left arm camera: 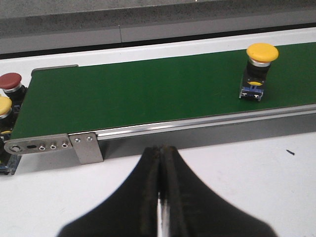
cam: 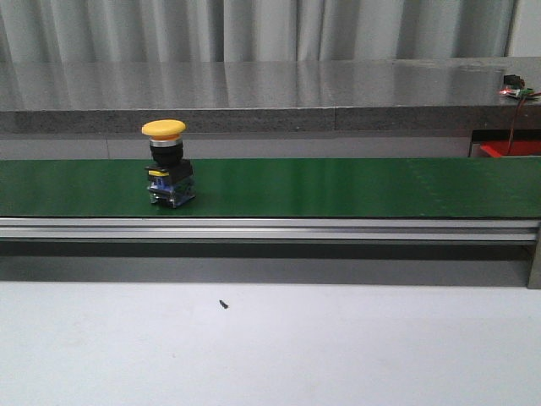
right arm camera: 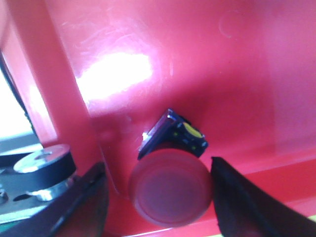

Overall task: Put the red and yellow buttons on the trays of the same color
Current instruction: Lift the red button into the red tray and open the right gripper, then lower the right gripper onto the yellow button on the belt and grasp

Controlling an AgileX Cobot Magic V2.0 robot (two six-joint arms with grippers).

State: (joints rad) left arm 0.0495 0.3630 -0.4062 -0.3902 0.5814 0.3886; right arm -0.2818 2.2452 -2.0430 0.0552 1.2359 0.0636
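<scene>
- Right gripper (right arm camera: 158, 197) down inside the red tray (right arm camera: 207, 64), fingers spread wide either side of a red button (right arm camera: 170, 190); no pad visibly touching the cap, so probably let go, though contact at the far edges cannot be ruled out from the blurred wrist view.
- Red button standing upright on the tray floor, cap toward the camera, dark contact block (right arm camera: 173, 133) behind it. Risk: catching the cap on a finger (right arm camera: 242, 197) while lifting out, dragging or tipping the button toward the tray wall.
- Risk of clipping the tray's raised edge on the way up, shifting the whole tray.
- Yellow button (cam: 166, 173) standing upright on the green conveyor belt (cam: 355, 186), left of centre in the front view, well apart from either gripper.
- Top-heavy shape, wide yellow cap on a narrow body: apt to topple if nudged off-centre or gripped too high.
- Left gripper (left arm camera: 160, 197) hanging over the white table (left arm camera: 247, 173) in front of the belt rail, fingers pressed together, holding nothing. Must open before any approach; closed fingers would knock the button over.
- Two more buttons, one red (left arm camera: 11, 81) and one yellow (left arm camera: 4, 106), waiting at the belt's end; possible crowding or mix-up of colours.
</scene>
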